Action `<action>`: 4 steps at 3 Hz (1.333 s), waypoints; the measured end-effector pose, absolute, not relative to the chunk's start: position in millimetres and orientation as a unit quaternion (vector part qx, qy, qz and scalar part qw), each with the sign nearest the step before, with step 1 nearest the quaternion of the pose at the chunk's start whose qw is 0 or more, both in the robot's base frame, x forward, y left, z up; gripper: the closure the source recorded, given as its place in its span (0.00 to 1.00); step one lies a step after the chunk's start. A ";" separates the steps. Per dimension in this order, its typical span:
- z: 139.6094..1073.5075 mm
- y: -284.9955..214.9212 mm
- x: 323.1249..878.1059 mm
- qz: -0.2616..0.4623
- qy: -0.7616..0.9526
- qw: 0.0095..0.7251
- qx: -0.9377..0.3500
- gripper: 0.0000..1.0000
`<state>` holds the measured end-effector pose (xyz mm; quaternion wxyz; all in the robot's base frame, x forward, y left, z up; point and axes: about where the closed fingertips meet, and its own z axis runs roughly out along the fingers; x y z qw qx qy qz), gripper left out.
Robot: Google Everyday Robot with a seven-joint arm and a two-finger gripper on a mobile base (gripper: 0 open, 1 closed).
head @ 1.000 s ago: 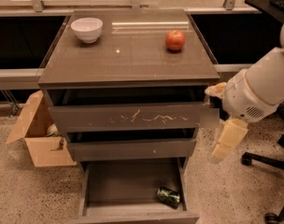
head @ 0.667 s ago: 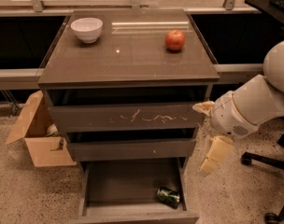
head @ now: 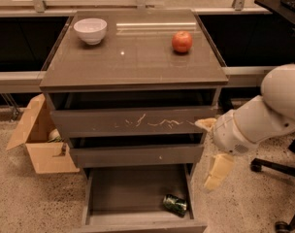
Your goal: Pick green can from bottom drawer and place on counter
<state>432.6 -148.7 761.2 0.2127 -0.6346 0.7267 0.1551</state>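
The green can (head: 174, 204) lies on its side at the front right of the bottom drawer (head: 123, 191), which is pulled out. The counter (head: 133, 62) tops the cabinet above it. My gripper (head: 204, 155) hangs off the cabinet's right side, at the height of the middle drawer, above and to the right of the can. Its two cream fingers are spread wide, one fingertip (head: 204, 124) by the scratched drawer's right end and the other pointing down. It holds nothing.
A red apple (head: 182, 41) and a white bowl (head: 90, 30) sit on the counter. The top drawer with white scratches (head: 133, 123) and the middle drawer are slightly open. A cardboard box (head: 38, 142) stands on the floor at left. Chair legs (head: 278, 171) are at right.
My arm has moved left and down, bringing the gripper closer to the cabinet's right side and the open bottom drawer. The can has not moved.
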 end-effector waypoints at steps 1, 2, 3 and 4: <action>691.5 -146.6 429.9 0.187 0.718 0.202 -0.639 0.00; 607.8 -139.2 430.5 0.222 0.703 0.187 -0.650 0.00; 542.3 -133.0 432.1 0.262 0.699 0.173 -0.643 0.00; 542.2 -133.0 432.1 0.262 0.699 0.173 -0.643 0.00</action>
